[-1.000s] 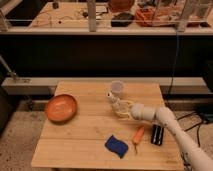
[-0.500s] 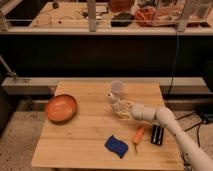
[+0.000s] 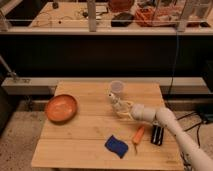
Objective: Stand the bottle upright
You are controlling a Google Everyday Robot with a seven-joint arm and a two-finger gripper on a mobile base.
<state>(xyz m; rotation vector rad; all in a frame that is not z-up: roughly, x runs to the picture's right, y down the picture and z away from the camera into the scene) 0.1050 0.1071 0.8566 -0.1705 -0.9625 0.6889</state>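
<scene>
Against the picture half a second before, almost nothing had changed; the gripper (image 3: 121, 110) stayed at the same place, right of the table's middle, and the bottle (image 3: 114, 100) stayed at its tip. The bowl (image 3: 61, 108), the sponge (image 3: 116, 146), the orange tool (image 3: 138, 133) and the black block (image 3: 157, 135) had not moved.

The bottle was near upright, leaning a little, its white cap on top; it stood just in front of the cup (image 3: 117, 88), to the cup's left, and very close to it. The gripper touched the bottle's lower part from the right; whether it was closed on the bottle or only beside it, I could not tell. Whether the bottle's base rested on the wood I could not tell either.

The table (image 3: 85, 125) was of light wooden planks, with lines running along its length; under it lay a speckled floor (image 3: 15, 135). Behind the table ran a pale ledge (image 3: 50, 85), then a dark wall; higher up was a bench with railing posts and mixed things that I could not make out.

The bowl was round, shallow and orange-brown, at the left; the sponge was blue, flat and four-cornered, near the front edge. The orange tool was thin and long, between the sponge and the black block. The cup was translucent and wider at the rim; the arm (image 3: 165, 120) was white, smooth and rounded.
</scene>
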